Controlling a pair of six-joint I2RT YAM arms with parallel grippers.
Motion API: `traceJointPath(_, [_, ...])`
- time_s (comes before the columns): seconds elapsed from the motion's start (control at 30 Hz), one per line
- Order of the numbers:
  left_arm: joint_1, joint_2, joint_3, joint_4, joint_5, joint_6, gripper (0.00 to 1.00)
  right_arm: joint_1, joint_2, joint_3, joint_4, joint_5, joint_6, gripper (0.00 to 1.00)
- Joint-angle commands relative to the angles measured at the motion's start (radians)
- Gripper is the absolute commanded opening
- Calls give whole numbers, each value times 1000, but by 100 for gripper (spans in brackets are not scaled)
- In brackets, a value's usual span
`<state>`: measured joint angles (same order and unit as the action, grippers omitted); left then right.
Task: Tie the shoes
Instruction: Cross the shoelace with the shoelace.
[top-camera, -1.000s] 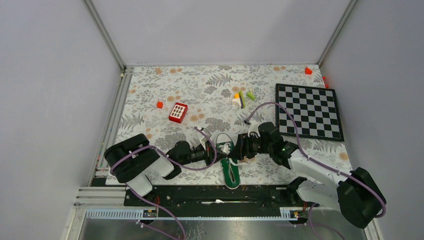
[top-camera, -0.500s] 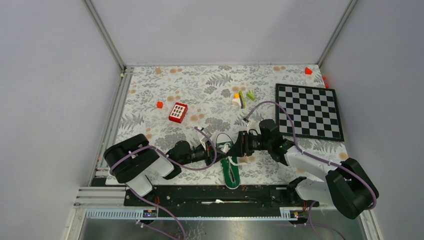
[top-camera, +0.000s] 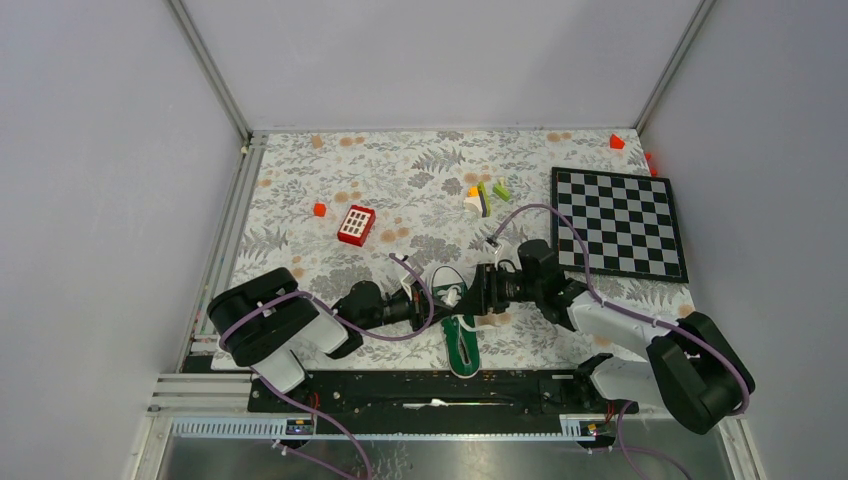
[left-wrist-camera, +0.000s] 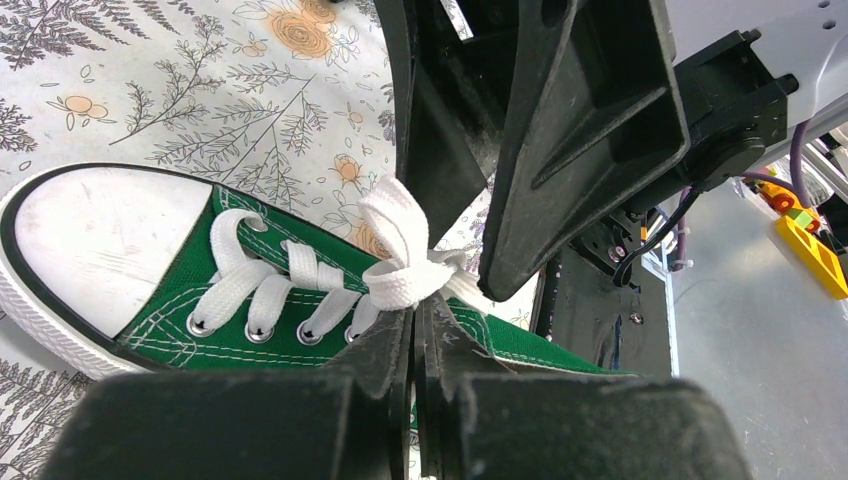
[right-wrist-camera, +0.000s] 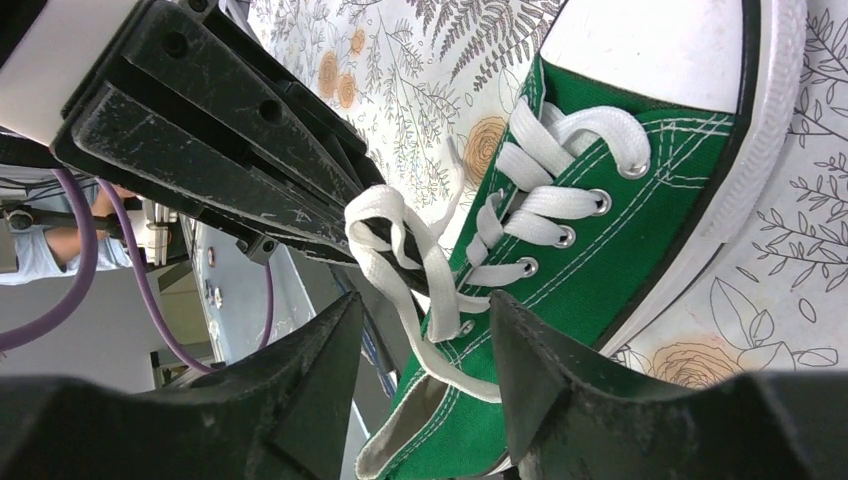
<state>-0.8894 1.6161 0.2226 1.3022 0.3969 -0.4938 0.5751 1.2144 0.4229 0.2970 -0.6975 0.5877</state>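
Sneaker (top-camera: 461, 330), green canvas with a white toe cap (left-wrist-camera: 90, 240), lies on the floral cloth (top-camera: 400, 170) right under the tips of both grippers, which meet over it from opposite sides. We see the left gripper (left-wrist-camera: 414, 318) clenched, its two fingers (left-wrist-camera: 370, 365) pressed flat together with no gap. A knotted bunch of the white laces (left-wrist-camera: 398, 262) sits at their very tips, pinched there.

Facing it, the right gripper (right-wrist-camera: 421, 305) stands released. Its fingers (right-wrist-camera: 570, 380) are spread apart, and a loop of lace with a loose strand hangs in the gap between them, with neither finger pressing on it.

In the left gripper's own view the toe cap lies ahead and to the left, and the laced eyelets run back toward the fingertips. In the right gripper's view the toe lies ahead and to the right. The heel end reaches toward the arms' bases.

Farther out on the table than the left gripper, well apart from it, we find a red-and-white keypad block (top-camera: 356, 225) and a small red piece (top-camera: 319, 209). Behind the right gripper, beyond its arm, lies a chessboard (top-camera: 618, 222), with a few coloured blocks (top-camera: 485, 195) farther out.
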Motion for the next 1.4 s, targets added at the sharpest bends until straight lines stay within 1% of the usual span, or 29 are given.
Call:
traceJointPath(0.0, [-4, -22, 21, 37, 24, 15, 0, -12, -5, -23, 53, -5, 10, 55])
traceJointPath(0.17, [-3, -22, 21, 39, 26, 15, 0, -22, 49, -35, 176, -66, 88, 44])
traceJointPath(0.2, [-4, -22, 21, 39, 25, 15, 0, -24, 58, -40, 201, -75, 103, 40])
traceJointPath(0.3, [-4, -27, 18, 37, 24, 15, 0, -25, 75, -45, 247, -90, 126, 37])
traceJointPath(0.43, [-4, -32, 15, 34, 23, 20, 0, -25, 71, -46, 246, -102, 129, 36])
traceJointPath(0.57, [-5, -31, 17, 34, 22, 19, 0, -29, 53, -50, 233, -103, 127, 28])
traceJointPath(0.7, [-5, -32, 17, 34, 23, 21, 0, -31, 48, -52, 222, -105, 123, 24])
traceJointPath(0.8, [-5, -38, 17, 27, 22, 24, 0, -32, 46, -56, 219, -101, 121, 17])
traceJointPath(0.97, [-6, -43, 20, 16, 25, 26, 0, -32, 11, -56, 165, -70, 87, 5])
traceJointPath(1.2, [-9, -53, 31, 2, 44, 17, 0, -26, -97, -41, -13, 39, -12, 3])
traceJointPath(1.37, [-26, -56, 42, -6, 43, 13, 0, 18, -161, -41, -71, 150, -43, 2])
